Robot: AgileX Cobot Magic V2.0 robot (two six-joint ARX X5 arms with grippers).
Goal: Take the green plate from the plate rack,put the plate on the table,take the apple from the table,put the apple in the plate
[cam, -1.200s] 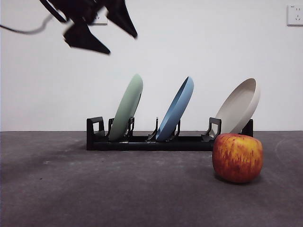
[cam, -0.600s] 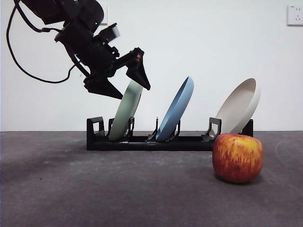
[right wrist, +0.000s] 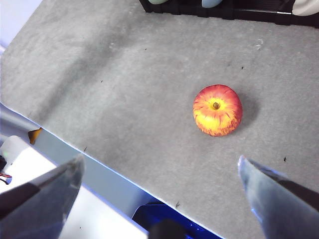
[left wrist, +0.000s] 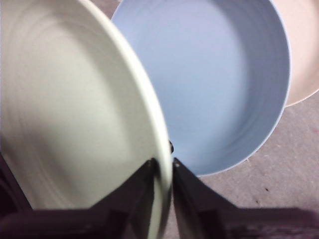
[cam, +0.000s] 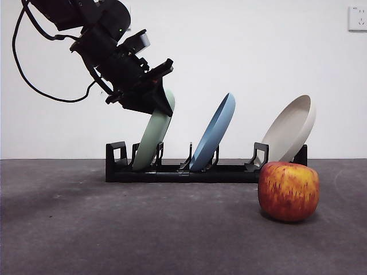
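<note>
At the plate rack's (cam: pixel 189 170) end slot farthest from the apple (cam: pixel 288 191), we have the left gripper (cam: pixel 162 97) clamped on the top rim of the green plate (cam: pixel 150 139), one black jaw on each face of the rim, as the left wrist view shows (left wrist: pixel 163 172). The plate sits tilted in its holders, leaning toward the blue plate (cam: pixel 213 133) in the next slot along the rack; the cream plate (cam: pixel 291 128) stands beyond that, at the rack's apple end.

To do this lift well, we judge we should draw the plate out along its own lean, not straight up, so the lower edge slides free of the slotted uprights without catching, and keep clear of the blue plate just beside it. The grip is on a thin raised rim of smooth matte ware, so a firm, steady pinch matters; a wide shallow disc held at one edge will want to swing.

Near the rack, on the dark grey, faintly scuffed table (cam: pixel 114 229), the apple rests, round, red streaked with yellow. Our right gripper (right wrist: pixel 159 177) waits spread wide high above the apple.
</note>
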